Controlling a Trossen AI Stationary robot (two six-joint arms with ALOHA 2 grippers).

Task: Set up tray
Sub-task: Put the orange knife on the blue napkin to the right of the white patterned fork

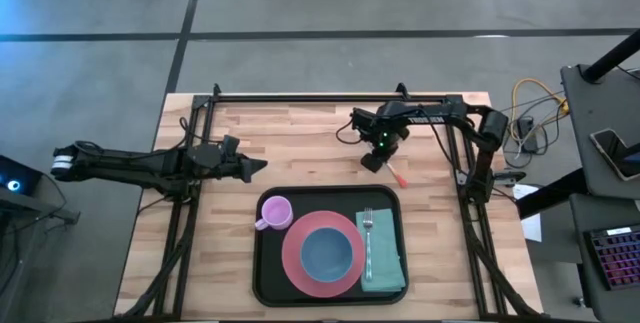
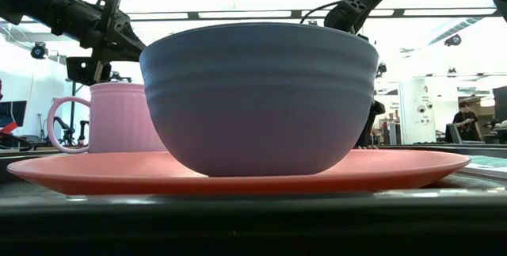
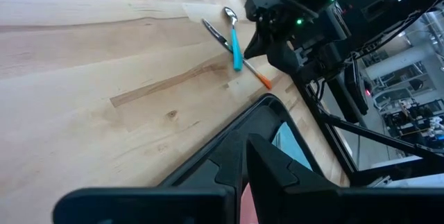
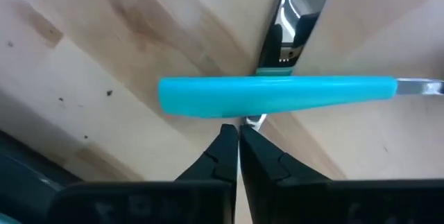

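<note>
Tray [image 1: 268, 285]: near table edge, holding plate, bowl, cup, napkin, fork. Step in hand: fetching cutlery. Right gripper [image 4: 238, 135], tips together, hovers over the blue-handled spoon [image 4: 277, 96] (not gripped); next it must open, straddle the handle. Left gripper [image 1: 255, 166] waits; closed.

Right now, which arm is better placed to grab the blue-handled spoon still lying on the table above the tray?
The right. Its gripper hangs directly over the blue-handled spoon, fingertips nearly together just beside the handle. The left gripper waits farther off, beyond the tray's corner.
</note>
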